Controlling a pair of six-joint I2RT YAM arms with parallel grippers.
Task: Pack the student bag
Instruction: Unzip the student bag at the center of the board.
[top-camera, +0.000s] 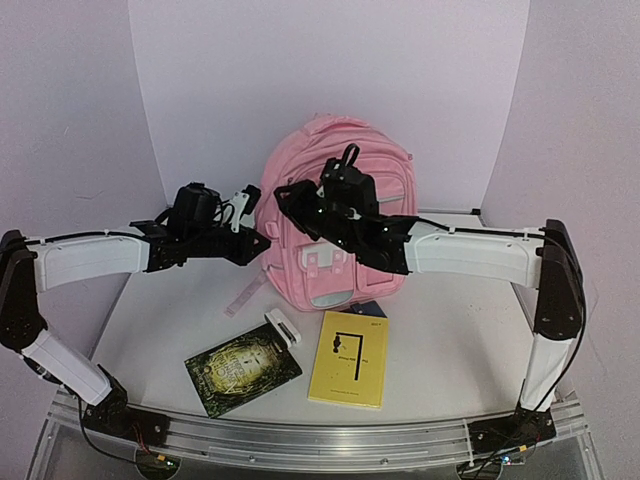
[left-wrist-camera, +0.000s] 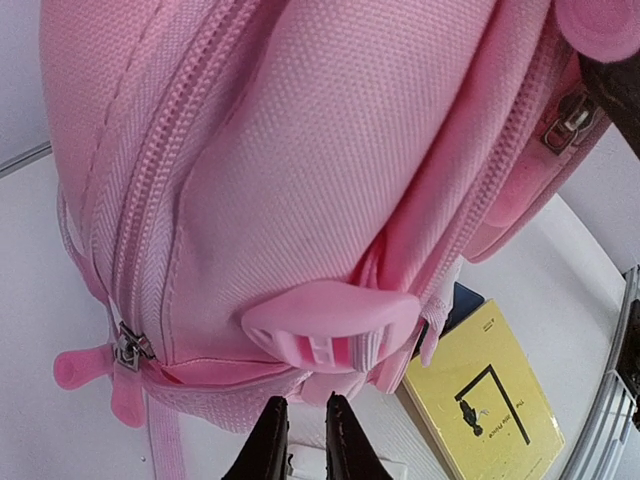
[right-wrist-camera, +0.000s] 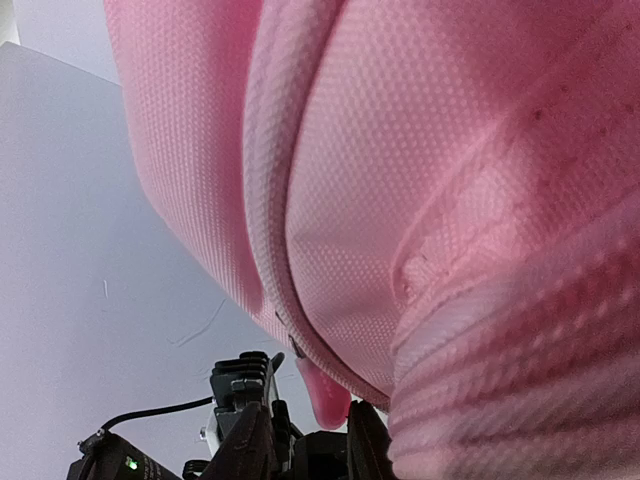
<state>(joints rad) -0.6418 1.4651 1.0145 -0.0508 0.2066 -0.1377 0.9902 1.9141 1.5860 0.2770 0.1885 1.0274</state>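
Note:
The pink student bag (top-camera: 300, 150) stands upright at the back middle of the table. My left gripper (top-camera: 255, 202) is at its left side. In the left wrist view its jaws (left-wrist-camera: 305, 435) stand a narrow gap apart and empty, just below a pink strap buckle (left-wrist-camera: 330, 325), with a pink zip pull (left-wrist-camera: 100, 375) further left. My right gripper (top-camera: 284, 195) reaches across the bag's upper front. In the right wrist view it (right-wrist-camera: 305, 440) is open, and a pink zip pull (right-wrist-camera: 325, 395) hangs between the fingers, not clamped.
A yellow book (top-camera: 350, 357) lies flat in front of the bag, also seen in the left wrist view (left-wrist-camera: 490, 400). A dark green book (top-camera: 242, 368) lies to its left with a small white object (top-camera: 283, 327) at its corner. A dark blue item (top-camera: 368, 308) pokes out under the bag.

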